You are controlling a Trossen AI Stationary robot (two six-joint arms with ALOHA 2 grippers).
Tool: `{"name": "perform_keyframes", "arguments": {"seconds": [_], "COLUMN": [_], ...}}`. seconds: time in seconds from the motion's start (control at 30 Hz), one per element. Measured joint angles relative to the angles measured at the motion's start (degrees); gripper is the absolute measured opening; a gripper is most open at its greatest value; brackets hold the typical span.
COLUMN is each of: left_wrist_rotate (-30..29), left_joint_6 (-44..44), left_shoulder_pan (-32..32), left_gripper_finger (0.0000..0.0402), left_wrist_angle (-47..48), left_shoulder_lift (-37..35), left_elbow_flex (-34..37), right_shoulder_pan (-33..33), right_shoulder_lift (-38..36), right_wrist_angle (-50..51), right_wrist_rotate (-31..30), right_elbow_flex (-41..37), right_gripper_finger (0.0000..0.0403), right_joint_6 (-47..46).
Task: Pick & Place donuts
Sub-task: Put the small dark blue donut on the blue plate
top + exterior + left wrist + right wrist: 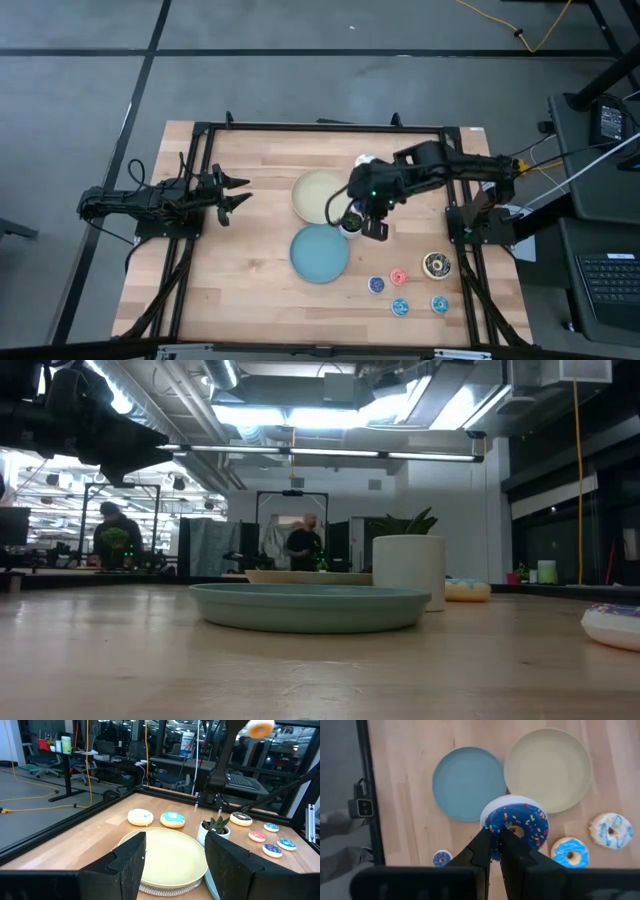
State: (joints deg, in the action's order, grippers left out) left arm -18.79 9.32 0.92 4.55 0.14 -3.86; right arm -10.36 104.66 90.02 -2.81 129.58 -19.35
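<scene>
My right gripper (496, 837) is shut on a dark-blue-iced donut with sprinkles (520, 822), high above the white plant pot (216, 831); the left wrist view shows the donut's tan underside (260, 728). A white-iced donut (611, 830) and a light-blue-iced one (569, 852) lie on the table past the cream plate (312, 190). A dark brown donut (436, 265) and several tiny ones, blue and one pink (398, 277), lie near the right edge. My left gripper (240, 192) hovers open at the table's left side. My right gripper pinches the donut's ring wall (492, 827) on the side nearest the wrist. The fingers (512, 847) come from above, pointing down. One fingertip reaches toward the hole; whether it is inside, I cannot tell. The donut is lifted clear and lies about flat.
A blue plate (320, 253) lies near the table's middle, next to the cream plate. The white pot with its green plant (350, 222) stands between the plates and the right arm. Black frame rails (320, 127) run round the table. People stand in the room behind.
</scene>
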Motion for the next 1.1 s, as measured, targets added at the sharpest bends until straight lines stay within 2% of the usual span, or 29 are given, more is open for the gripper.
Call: {"name": "perform_keyframes", "arguments": {"seconds": [0.43, 1.1], "left_wrist_rotate": [0.0, 0.01], "left_joint_6": [0.0, 0.0], "left_shoulder_pan": [-0.02, 0.0], "left_gripper_finger": [0.0196, 0.0196], "left_wrist_angle": [-0.02, 0.0], "left_shoulder_lift": [0.0, 0.0], "left_elbow_flex": [0.0, 0.01], "right_shoulder_pan": [-4.16, -4.52], "right_shoulder_lift": [3.9, 13.05], "right_wrist_angle": [-3.53, -8.42], "right_wrist_rotate": [-0.05, -0.09], "right_elbow_flex": [-0.07, -0.07], "right_gripper_finger": [0.0035, 0.0035], "right_joint_6": [-0.16, -2.48]}}
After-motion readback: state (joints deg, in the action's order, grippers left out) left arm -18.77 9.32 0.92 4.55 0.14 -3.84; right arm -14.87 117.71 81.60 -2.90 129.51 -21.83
